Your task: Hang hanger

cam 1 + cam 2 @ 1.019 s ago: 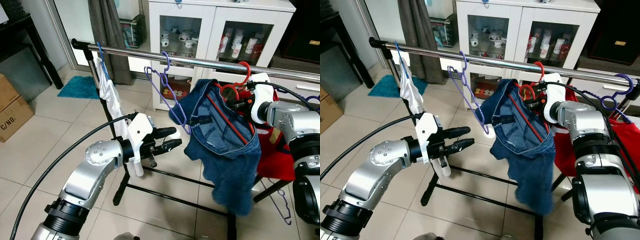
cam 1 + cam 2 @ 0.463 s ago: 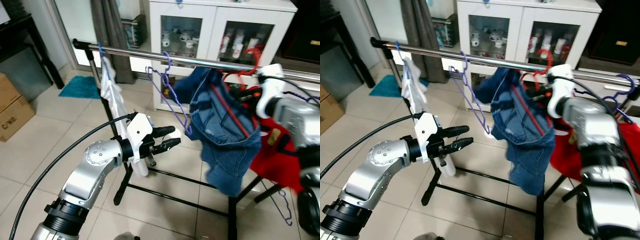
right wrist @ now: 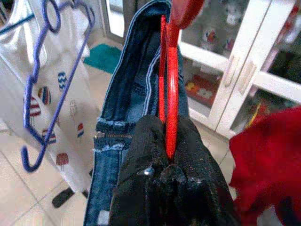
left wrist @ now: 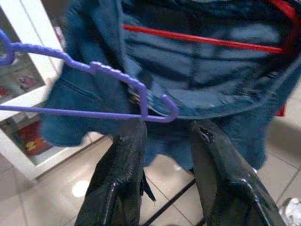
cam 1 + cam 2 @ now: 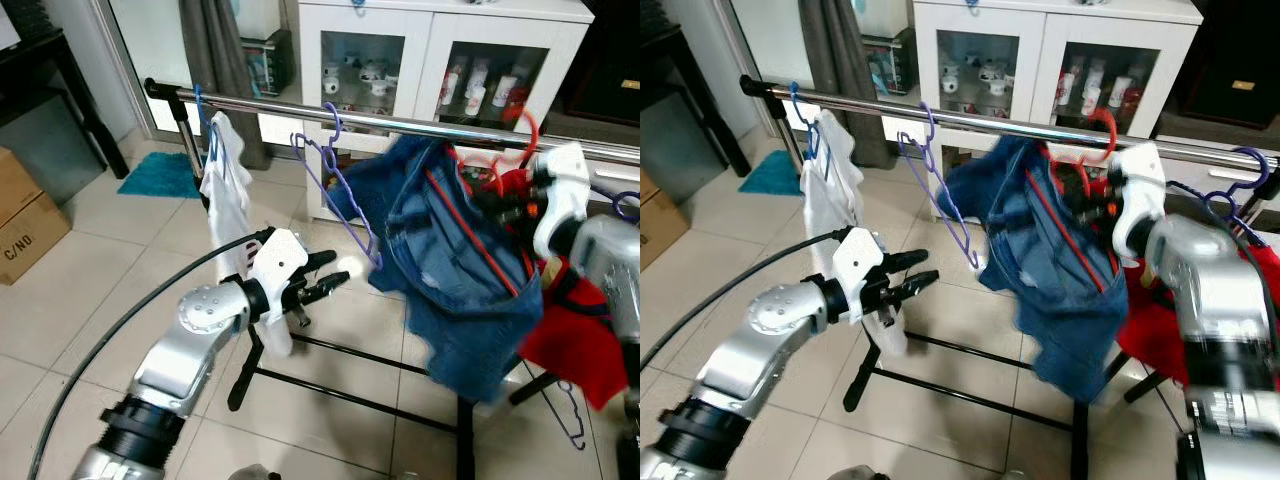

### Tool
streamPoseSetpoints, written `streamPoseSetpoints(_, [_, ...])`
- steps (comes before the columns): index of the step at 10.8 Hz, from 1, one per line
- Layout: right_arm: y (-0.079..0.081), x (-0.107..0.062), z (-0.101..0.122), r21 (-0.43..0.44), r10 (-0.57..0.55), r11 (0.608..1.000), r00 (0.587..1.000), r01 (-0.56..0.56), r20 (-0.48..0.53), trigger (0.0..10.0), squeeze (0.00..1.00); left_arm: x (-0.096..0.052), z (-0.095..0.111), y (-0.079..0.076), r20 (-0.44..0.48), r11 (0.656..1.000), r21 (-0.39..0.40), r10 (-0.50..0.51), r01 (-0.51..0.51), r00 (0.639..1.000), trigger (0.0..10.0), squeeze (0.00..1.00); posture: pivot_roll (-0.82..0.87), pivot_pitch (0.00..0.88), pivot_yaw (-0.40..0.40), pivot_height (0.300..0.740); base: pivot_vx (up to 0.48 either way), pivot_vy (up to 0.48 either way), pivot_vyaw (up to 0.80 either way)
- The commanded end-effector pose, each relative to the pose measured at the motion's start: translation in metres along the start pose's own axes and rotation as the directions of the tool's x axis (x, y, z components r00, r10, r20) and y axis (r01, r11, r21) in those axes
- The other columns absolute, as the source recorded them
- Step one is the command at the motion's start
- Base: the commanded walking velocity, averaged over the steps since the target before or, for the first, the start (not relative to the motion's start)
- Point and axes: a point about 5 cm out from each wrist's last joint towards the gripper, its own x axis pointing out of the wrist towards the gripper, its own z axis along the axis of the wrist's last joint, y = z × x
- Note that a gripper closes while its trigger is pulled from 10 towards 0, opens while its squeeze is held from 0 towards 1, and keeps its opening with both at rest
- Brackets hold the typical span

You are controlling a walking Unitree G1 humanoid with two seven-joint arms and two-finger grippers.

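The right gripper (image 3: 169, 165), pinching the red hanger (image 5: 1072, 215) draped with denim shorts (image 5: 1065, 275), has lifted its hook up to the rail (image 5: 970, 120) just above, so hooking on looks near, while the left gripper (image 5: 908, 283), fingers spread, waits below the purple hanger (image 5: 940, 195).

Both arms are brushed silver metal, built of rounded, jointed segments with a ball-like elbow and a ribbed black collar near the shoulder. A thick black cable loops along the left arm to its white wrist housing. Each claw — left claw (image 5: 328, 279), right claw (image 3: 170, 188) — has two long matte black fingers (image 4: 123, 179), slightly scuffed.
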Motion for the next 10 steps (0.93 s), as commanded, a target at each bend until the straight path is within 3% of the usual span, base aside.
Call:
streamPoseSetpoints(1, [0.01,-0.008,0.005,-0.011,-0.01,1.0,0.998,0.01,0.055,0.0,0.0,0.0,-0.002,0.006,0.003,0.998,0.002,0.061,-0.061,0.998,10.0,0.0,-0.09,0.0,0.046,0.74,0.0,0.0,0.0])
streamPoseSetpoints(4, [0.033,-0.022,-0.01,0.025,-0.063,0.998,0.993,0.06,0.099,0.0,0.0,-0.001,-0.006,0.008,0.0,0.994,-0.015,0.107,-0.107,0.994,10.0,0.0,-0.09,0.0,0.042,0.74,0.0,0.0,0.0])
streamPoseSetpoints(6, [0.045,-0.033,-0.032,0.057,-0.173,0.984,0.981,0.169,0.09,0.0,0.0,-0.002,-0.012,0.007,-0.011,0.993,-0.02,0.118,-0.118,0.993,10.0,0.0,-0.09,0.0,0.039,0.74,0.0,0.0,0.0])
streamPoseSetpoints(10, [0.063,-0.031,-0.046,0.054,-0.207,0.978,0.975,0.203,0.082,0.0,0.0,-0.001,-0.013,0.006,-0.013,0.992,-0.022,0.121,-0.122,0.993,10.0,0.0,-0.09,0.0,0.033,0.74,-0.122,0.0,0.0])
